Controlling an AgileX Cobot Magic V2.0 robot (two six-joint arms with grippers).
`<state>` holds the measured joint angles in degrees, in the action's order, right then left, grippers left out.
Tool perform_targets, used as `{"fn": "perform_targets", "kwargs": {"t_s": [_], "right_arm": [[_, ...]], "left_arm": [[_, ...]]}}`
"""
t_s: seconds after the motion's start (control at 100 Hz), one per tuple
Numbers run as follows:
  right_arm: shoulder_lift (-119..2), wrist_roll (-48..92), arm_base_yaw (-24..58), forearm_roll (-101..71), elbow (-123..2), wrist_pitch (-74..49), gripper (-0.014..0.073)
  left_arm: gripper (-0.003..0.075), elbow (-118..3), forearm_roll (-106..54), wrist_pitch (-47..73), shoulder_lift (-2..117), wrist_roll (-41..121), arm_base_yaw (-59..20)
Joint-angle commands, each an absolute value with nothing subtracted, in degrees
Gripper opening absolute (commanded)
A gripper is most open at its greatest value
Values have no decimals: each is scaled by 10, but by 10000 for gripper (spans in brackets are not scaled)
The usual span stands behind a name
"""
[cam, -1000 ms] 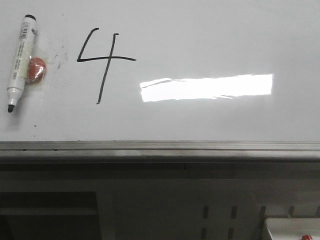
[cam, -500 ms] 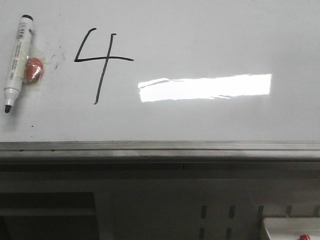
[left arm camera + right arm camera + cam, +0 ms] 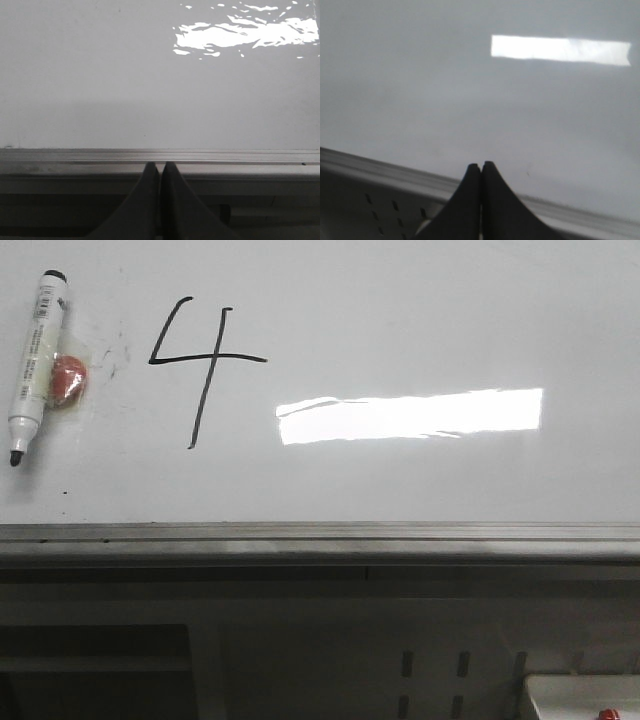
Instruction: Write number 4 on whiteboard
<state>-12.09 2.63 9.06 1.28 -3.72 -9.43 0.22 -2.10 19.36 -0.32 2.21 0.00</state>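
Note:
The number 4 (image 3: 203, 365) is drawn in thin black strokes on the upper left of the whiteboard (image 3: 400, 300), which has a grey bottom rail (image 3: 320, 536) and a bright light reflection (image 3: 410, 415). A white marker with a black cap (image 3: 32, 362) lies on the board at the far left, beside an orange-red round magnet (image 3: 68, 378). No gripper shows in the front view. My left gripper (image 3: 160, 166) is shut and empty over the rail (image 3: 160, 155). My right gripper (image 3: 481, 165) is shut and empty at the board's lower edge.
Below the rail is a dark grey metal frame with slots (image 3: 435, 665). A white box with a red spot (image 3: 585, 700) sits at the bottom right. The right wrist view shows a slotted panel (image 3: 385, 215) below the rail.
The picture has shifted slightly left since one second ago; since half a second ago it holds still. The marker, magnet and 4 keep their places on the board.

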Motion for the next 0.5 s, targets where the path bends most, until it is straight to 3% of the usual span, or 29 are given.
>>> {"fn": "perform_targets", "kwargs": {"t_s": [0.0,0.49], "right_arm": [[-106,27,58,11,-29,-59,-66],[14,27,4,0,20,-182,-66]], "left_arm": [[-20,22,-28,167,-18,17,1],[-20,22,-28,167,-18,17,1]]}}
